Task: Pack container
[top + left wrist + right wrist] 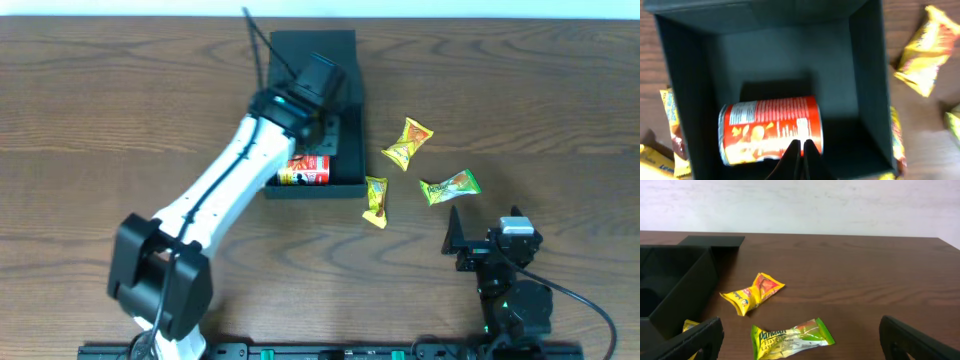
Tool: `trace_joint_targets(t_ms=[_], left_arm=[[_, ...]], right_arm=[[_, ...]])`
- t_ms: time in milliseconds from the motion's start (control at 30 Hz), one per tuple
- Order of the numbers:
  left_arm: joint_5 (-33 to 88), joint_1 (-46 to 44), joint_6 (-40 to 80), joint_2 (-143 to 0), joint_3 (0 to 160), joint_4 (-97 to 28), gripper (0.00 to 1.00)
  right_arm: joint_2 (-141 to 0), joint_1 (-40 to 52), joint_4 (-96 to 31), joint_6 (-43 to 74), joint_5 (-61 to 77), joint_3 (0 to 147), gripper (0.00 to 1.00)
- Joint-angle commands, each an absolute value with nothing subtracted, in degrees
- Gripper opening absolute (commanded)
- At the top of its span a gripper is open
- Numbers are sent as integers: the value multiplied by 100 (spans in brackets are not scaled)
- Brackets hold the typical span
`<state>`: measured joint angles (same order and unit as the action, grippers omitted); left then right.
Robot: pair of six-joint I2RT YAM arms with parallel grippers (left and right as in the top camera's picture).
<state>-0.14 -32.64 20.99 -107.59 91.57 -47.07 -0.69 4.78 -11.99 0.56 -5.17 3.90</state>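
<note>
The container [340, 186] is a dark, nearly black square box, open, with its flap lid [312, 45] at the far side. A red crisp can [305, 170] lies on its side inside, at the near wall. My left gripper [322, 140] is above the box. In the left wrist view its fingers [801, 150] are shut and empty, over the can [770, 130]. My right gripper [480, 240] is open and empty near the front edge. In the right wrist view the right gripper [800, 347] hovers by a green packet [790, 337].
Right of the box lie three snack packets: a yellow one [406, 143], a green one [450, 186] and a yellow one [376, 201] by the box corner. The right wrist view shows the box [680, 285] at left and a yellow packet [752, 294].
</note>
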Motion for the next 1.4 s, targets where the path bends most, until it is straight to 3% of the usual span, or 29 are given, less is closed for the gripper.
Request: trace_joint_targets(t_ms=[0, 467, 1067, 1367], left_arm=[[-639, -3225, 2255, -11183, 9159, -4595, 6], [-368, -3024, 2250, -11974, 9159, -3780, 6], [-333, -2991, 2250, -12221, 9161, -4482, 6], [-145, -3234, 2274, -11601, 9723, -4340, 6]], right_arm=[[-38, 443, -1201, -30, -576, 370, 99], [-38, 443, -1201, -30, -576, 370, 99], [-38, 443, -1201, -30, -576, 370, 99], [-38, 443, -1201, -30, -576, 370, 99]])
